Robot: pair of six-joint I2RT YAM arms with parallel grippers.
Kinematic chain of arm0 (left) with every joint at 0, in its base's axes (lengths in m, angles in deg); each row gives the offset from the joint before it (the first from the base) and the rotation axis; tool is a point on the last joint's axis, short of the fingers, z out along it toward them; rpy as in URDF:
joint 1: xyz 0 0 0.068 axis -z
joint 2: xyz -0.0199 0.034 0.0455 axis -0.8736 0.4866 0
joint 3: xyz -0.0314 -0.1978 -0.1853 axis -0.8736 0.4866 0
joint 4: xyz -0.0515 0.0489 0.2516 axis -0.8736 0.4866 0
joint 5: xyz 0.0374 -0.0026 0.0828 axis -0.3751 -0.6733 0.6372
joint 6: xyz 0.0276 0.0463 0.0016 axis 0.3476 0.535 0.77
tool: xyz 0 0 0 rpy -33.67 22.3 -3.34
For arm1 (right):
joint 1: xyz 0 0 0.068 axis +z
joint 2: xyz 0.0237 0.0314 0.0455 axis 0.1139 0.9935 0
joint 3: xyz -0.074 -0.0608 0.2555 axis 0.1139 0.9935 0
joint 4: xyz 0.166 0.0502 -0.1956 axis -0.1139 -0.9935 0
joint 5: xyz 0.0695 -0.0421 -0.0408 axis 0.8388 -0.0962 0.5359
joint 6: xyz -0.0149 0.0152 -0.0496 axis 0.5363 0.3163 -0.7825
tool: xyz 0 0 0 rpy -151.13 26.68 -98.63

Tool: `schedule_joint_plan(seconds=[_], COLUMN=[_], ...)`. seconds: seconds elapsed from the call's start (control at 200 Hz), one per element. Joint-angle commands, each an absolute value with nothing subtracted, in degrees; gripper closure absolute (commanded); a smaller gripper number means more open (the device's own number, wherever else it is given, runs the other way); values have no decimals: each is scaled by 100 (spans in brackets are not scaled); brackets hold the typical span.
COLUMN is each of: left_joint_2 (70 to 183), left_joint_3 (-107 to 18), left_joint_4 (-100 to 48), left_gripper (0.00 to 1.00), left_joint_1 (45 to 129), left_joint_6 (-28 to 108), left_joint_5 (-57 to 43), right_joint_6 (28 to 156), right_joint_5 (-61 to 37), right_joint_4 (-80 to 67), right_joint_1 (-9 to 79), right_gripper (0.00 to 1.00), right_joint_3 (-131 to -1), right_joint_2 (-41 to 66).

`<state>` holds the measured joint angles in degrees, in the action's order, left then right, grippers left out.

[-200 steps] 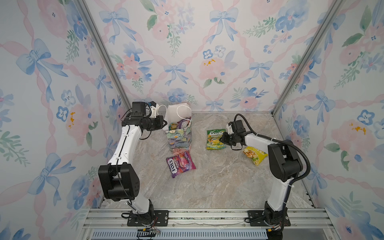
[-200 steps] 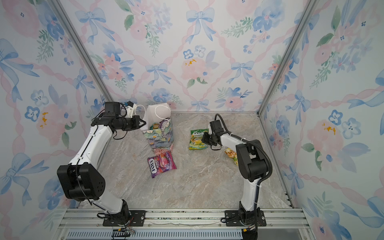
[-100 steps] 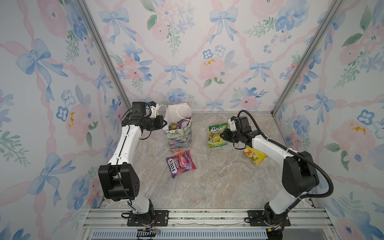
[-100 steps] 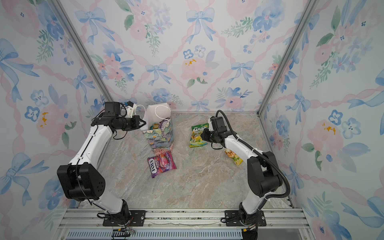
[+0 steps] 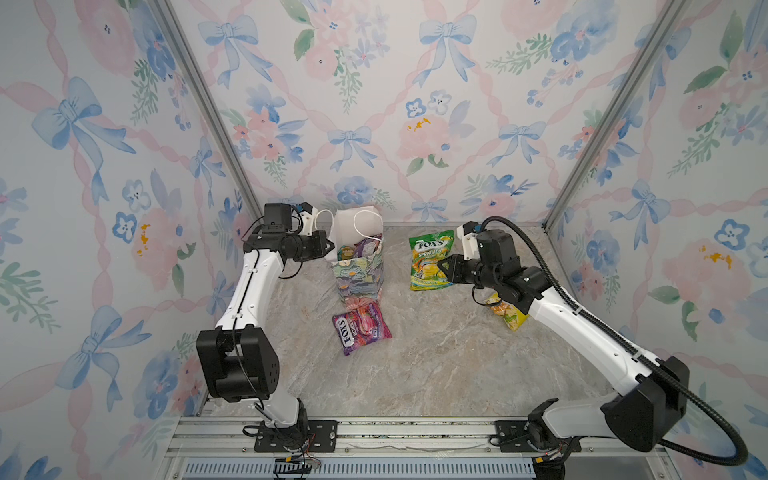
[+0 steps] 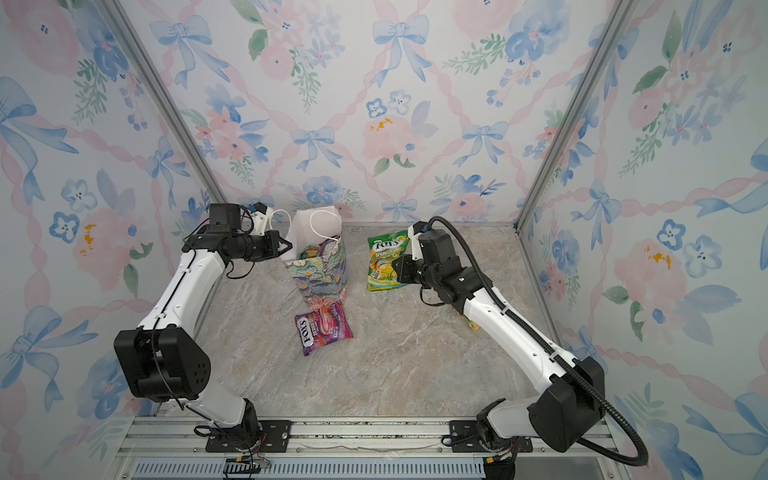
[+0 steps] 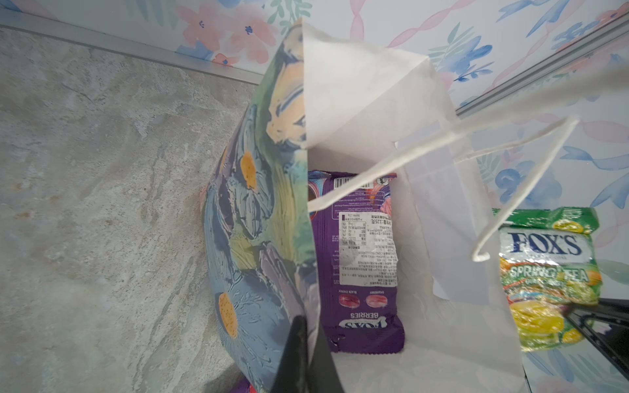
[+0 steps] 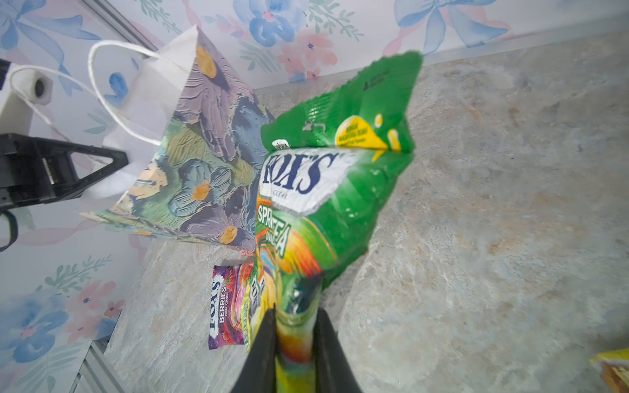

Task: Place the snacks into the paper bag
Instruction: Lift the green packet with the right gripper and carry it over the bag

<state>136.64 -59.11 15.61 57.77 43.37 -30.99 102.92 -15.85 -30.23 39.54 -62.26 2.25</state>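
green, glossy, slip-prone: clamped the spring tea packet (image 5: 430, 259) by its lower end in the right gripper (image 5: 445, 268), raised beside the paper bag (image 5: 357, 274). pinched its wall with the left gripper (image 5: 331, 248), mouth open. needed rim clearance, edge-first entry, no snag on cord handles (image 7: 381, 171).

We see the yellow packet (image 5: 509, 318) only in part: the right arm (image 5: 582, 332) covers some of it in both top views, and the right wrist view's edge cuts it off. Inside the paper bag (image 5: 359, 276) the packets (image 5: 357, 250), perhaps 2, include a purple Fox's Berries one. The green packet (image 8: 326, 190) is blurred in the right wrist view.
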Motion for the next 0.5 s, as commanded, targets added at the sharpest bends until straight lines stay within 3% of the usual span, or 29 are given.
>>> schedule_joint_plan(seconds=[0.0, 0.27, 0.495], left_joint_2=[13572, 13597, 13584], left_joint_3=[-5857, -5860, -5861], left_joint_4=[1545, 1544, 1545], left_gripper=[100, 100, 100], left_joint_1=[5730, 5736, 5736], left_joint_6=[4367, 4358, 4358], left_joint_5=[-3204, -3209, -3224], right_joint_6=[10143, 10109, 9897], right_joint_5=[-1855, -2161, -2194], right_joint_4=[-3318, -3378, -3287], right_joint_1=[4336, 5252, 5752], right_gripper=[100, 100, 100], right_joint_3=[-6593, -7034, -7870], right_joint_2=[-142, -265, 368])
